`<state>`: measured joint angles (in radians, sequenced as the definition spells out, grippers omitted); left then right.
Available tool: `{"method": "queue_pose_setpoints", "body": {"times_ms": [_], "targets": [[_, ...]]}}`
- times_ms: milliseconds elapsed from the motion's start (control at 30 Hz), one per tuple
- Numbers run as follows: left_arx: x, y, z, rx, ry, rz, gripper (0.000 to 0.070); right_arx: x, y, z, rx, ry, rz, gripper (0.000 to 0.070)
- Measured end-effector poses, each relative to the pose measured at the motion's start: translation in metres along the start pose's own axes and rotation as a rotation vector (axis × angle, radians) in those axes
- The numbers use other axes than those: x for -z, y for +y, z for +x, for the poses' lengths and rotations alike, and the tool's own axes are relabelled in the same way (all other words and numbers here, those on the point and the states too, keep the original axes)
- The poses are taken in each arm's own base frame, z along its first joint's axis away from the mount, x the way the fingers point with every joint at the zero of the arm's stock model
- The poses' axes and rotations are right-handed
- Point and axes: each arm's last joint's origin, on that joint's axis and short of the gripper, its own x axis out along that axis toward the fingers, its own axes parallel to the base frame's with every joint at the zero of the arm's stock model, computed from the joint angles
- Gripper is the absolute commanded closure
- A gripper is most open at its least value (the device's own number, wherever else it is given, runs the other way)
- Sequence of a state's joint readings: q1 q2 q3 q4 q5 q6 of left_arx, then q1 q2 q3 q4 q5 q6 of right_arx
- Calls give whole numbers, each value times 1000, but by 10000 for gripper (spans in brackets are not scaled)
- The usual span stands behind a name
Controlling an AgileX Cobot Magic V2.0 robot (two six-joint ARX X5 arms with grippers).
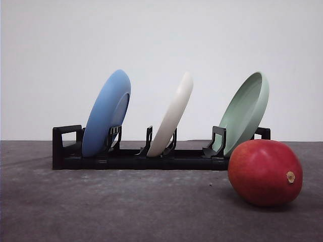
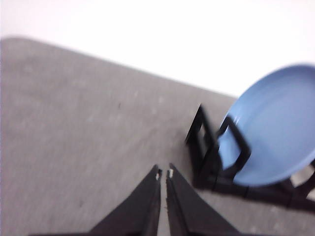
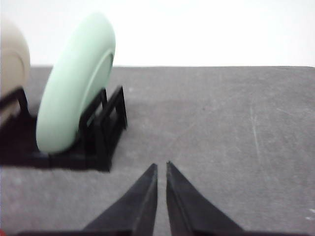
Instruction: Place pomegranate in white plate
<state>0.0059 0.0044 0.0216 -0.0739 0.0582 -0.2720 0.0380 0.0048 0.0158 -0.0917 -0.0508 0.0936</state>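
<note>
Pomegranate (image 1: 265, 172) sits on my bench (image 1: 101, 206), near right, just in front of the black rack's (image 1: 131, 159) right end. White plate (image 1: 172, 115) leans in the middle slot, between blue plate (image 1: 107, 112) and green plate (image 1: 246, 111). Left pincer (image 2: 164, 173) and right pincer (image 3: 161, 167) are both clenched, holding nothing, above the bench.

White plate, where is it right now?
In the front view the white plate stands tilted in the middle slot of the black rack, between the blue plate and green plate.
</note>
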Motion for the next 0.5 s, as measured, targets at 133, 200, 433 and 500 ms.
{"method": "queue_pose_setpoints", "body": {"times_ms": [133, 200, 433, 500], "targets": [[-4, -1, -1, 8, -27, -5, 700, -5, 2, 0, -50, -47, 96, 686], [-11, -3, -2, 13, -47, -4, 697, -11, 3, -1, -68, -99, 136, 695], [-52, -16, -18, 19, -79, -2, 697, -59, 8, -20, -87, -177, 197, 695], [-65, -19, -24, 5, -29, -5, 697, -76, 10, -29, -85, -164, 205, 695]]}}
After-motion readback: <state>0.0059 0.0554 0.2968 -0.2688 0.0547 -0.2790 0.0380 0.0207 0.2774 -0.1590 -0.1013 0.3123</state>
